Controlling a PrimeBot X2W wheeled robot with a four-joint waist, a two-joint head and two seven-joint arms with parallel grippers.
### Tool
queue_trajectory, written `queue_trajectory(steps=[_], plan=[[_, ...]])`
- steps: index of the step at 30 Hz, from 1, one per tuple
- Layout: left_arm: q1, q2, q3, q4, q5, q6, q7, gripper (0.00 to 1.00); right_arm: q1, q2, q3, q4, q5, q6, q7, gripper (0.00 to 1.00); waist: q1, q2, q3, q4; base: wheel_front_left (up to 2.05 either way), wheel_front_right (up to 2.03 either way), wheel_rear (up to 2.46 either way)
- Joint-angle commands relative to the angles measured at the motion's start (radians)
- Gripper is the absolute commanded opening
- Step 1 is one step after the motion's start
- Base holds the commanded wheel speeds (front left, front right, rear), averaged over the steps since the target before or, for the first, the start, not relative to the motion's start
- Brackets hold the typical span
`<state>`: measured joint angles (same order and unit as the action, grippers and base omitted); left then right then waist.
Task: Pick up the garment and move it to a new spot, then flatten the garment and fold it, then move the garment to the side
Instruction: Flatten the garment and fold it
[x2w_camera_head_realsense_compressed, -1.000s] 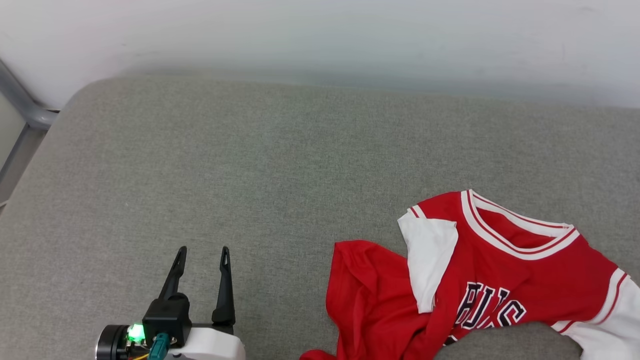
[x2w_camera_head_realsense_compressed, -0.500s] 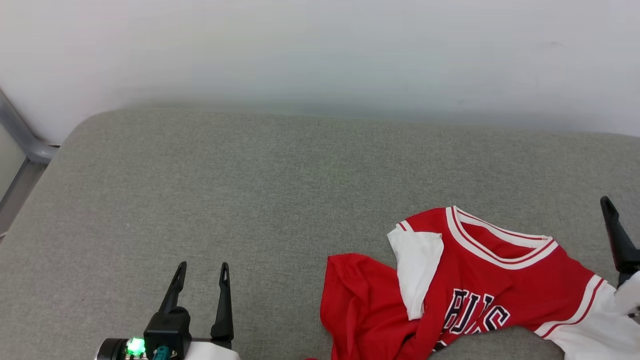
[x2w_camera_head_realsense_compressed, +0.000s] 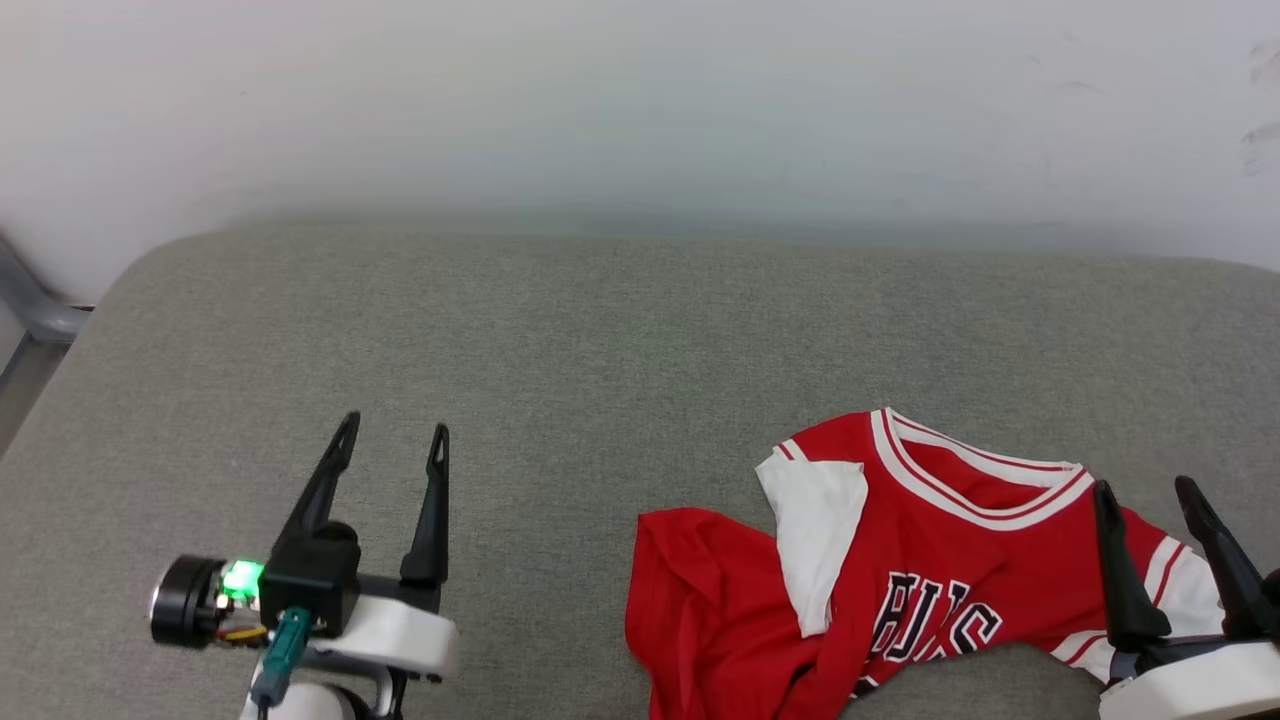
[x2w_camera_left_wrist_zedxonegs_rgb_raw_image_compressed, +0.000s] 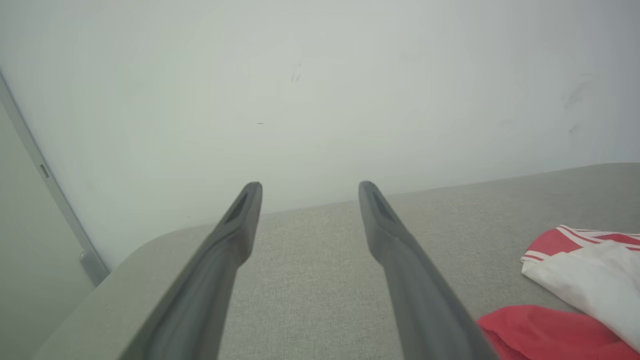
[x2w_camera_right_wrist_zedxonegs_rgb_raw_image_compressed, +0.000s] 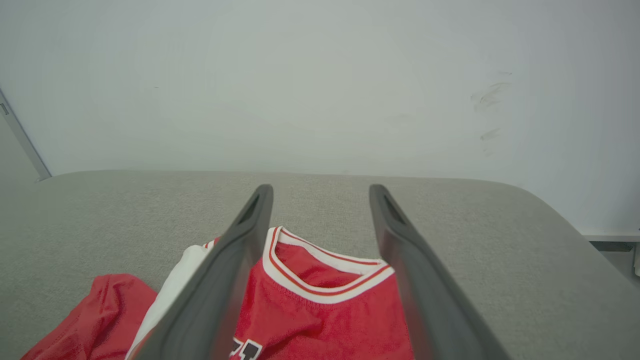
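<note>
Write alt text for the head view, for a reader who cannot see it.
A crumpled red shirt with white sleeves and a striped collar lies at the lower right of a grey cushion. The right gripper stands open by one sleeve; the left gripper stands open over bare cushion at the lower left.

Head camera looks down on the cushion (x2w_camera_head_realsense_compressed: 600, 330); both wrist cameras sit low, face the twelve-o'clock wall (x2w_camera_left_wrist_zedxonegs_rgb_raw_image_compressed: 320, 75), and share the garment (x2w_camera_right_wrist_zedxonegs_rgb_raw_image_compressed: 320, 310).
</note>
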<state>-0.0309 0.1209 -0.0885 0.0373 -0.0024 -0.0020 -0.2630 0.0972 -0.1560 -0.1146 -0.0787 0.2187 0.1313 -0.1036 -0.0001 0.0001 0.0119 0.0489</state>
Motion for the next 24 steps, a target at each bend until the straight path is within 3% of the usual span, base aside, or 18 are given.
queue_trajectory(steps=[1, 6, 10, 18, 24], plan=[[-0.045, 0.017, -0.006, -0.002, 0.003, -0.02, -0.003, 1.0, 0.016, 0.011, -0.003, -0.007, 0.002, -0.001, 0.004, 1.0, 0.0001, -0.0001, 0.007, -0.011, 0.0, 0.0, 0.0], [-0.181, 0.072, -0.057, 0.034, -0.026, -0.1, -0.003, 1.0, 0.007, 0.013, 0.005, 0.002, -0.006, -0.001, -0.008, 1.0, 0.0001, -0.0001, 0.029, -0.043, 0.0, 0.0, 0.0], [-0.32, 0.124, -0.158, 0.088, -0.1, -0.127, 0.039, 1.0, -0.02, 0.006, 0.014, 0.018, -0.016, -0.001, -0.012, 1.0, 0.0001, -0.0001, 0.053, -0.071, 0.0, 0.0, 0.0], [-0.606, 0.279, -0.53, 0.085, -0.458, -0.127, 0.292, 1.0, -0.068, 0.009, 0.029, 0.045, -0.02, -0.001, -0.033, 1.0, 0.0001, -0.0001, 0.113, -0.129, 0.0, 0.0, 0.0], [-0.805, 0.323, -0.746, 0.112, -0.691, -0.127, 0.491, 1.0, -0.109, 0.014, 0.036, 0.064, -0.024, -0.001, -0.055, 1.0, 0.0001, -0.0001, 0.171, -0.17, 0.0, 0.0, 0.0]])
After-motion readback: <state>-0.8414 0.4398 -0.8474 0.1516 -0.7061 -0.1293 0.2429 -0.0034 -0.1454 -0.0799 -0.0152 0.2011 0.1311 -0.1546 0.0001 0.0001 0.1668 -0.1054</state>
